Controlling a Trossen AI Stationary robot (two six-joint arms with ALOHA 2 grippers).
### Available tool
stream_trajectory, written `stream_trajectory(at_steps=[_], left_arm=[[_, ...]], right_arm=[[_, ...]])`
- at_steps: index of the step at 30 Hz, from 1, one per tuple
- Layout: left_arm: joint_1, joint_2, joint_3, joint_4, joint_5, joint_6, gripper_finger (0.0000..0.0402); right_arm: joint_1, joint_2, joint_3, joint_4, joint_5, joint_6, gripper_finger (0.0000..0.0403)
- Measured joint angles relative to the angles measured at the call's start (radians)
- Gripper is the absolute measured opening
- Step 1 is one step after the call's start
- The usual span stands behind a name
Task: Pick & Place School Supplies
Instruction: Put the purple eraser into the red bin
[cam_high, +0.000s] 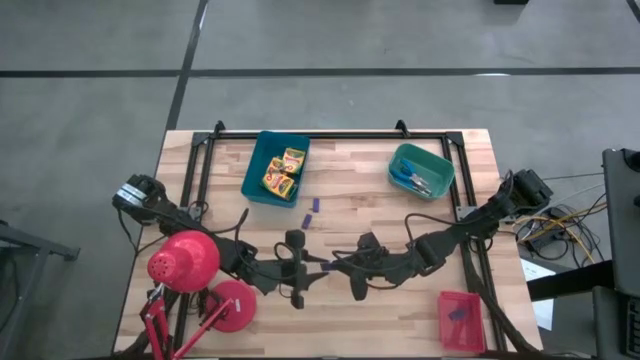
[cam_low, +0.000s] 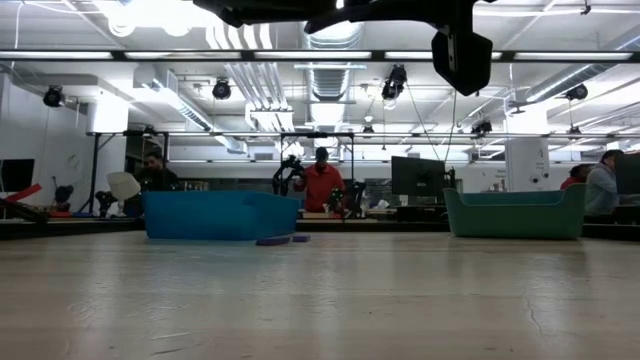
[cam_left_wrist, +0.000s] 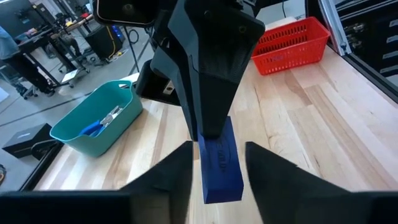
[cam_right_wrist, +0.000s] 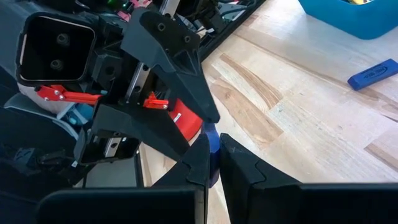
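Note:
A purple stick hangs above the middle of the table, between my two grippers, which face each other. My right gripper is shut on it, coming from the table's right. My left gripper is open, with one finger on either side of the stick's free end and a narrow gap showing at each side. Two more purple sticks lie flat on the wood near the blue tray, which holds yellow crayon boxes. Blue-handled scissors lie in the teal tray. My right gripper pinches one end of the purple stick between its two fingers. The fingers come nearly level from the table's right and lie in line with the stick. The stick reaches out past the fingertips toward my left gripper, lifted clear of the table.
A red desk lamp stands at the near left, close to my left arm. A red tray with a purple stick in it sits at the near right. A black frame runs along the table's far edge and its sides.

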Motion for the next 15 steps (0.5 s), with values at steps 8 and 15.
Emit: stream_trajectory(at_steps=[8,15], left_arm=[[0.0,0.0,0.0,0.0,0.0,-0.04,0.0226],[-0.015,-0.006,0.0,-0.063,0.0,-0.132,0.024]], right_arm=[[0.0,0.0,0.0,0.0,0.0,-0.009,0.0018],[0.0,-0.012,0.0,-0.005,-0.03,-0.105,0.0018]])
